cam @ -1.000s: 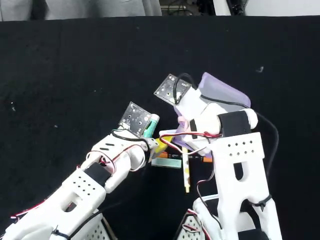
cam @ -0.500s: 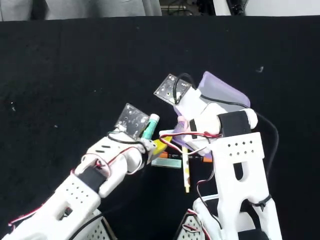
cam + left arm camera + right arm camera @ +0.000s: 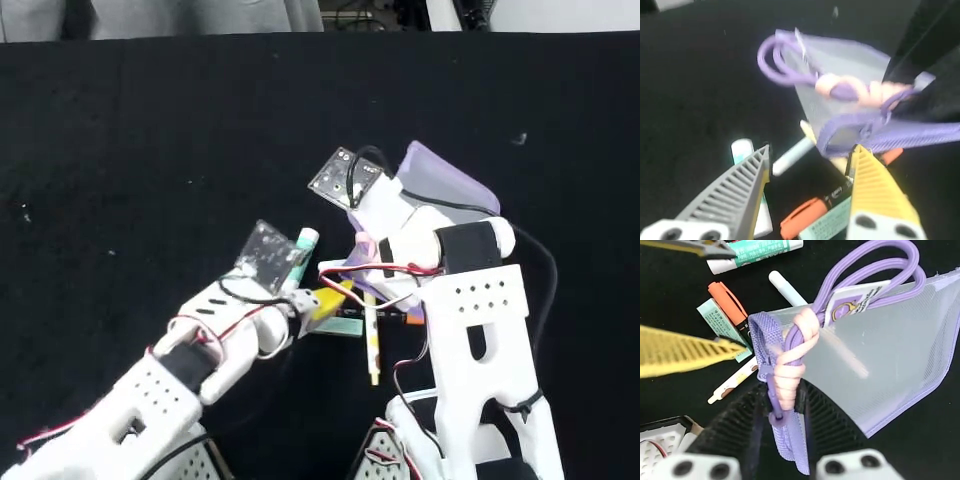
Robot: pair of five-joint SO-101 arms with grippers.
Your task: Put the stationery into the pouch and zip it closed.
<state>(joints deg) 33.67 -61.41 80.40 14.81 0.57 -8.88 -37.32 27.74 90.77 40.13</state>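
Several pens [image 3: 785, 289] lie loose on the counter [image 3: 150, 150] just beside the pouch [image 3: 880, 340], which the right fingers [image 3: 735, 430] clench by its open edge; we fear the spread, empty left fingers [image 3: 735, 195] may scatter them sideways.

Pouch: I see the translucent purple mesh pouch [image 3: 450, 185] mostly covered by my right arm [image 3: 480, 320].
Stationery: spotted cream pen [image 3: 372, 350], mint-green eraser box [image 3: 345, 326] partly under both arms.

White perforated arms [image 3: 480, 330], red-black cables [image 3: 400, 269], yellow-grey fingers [image 3: 875, 195].
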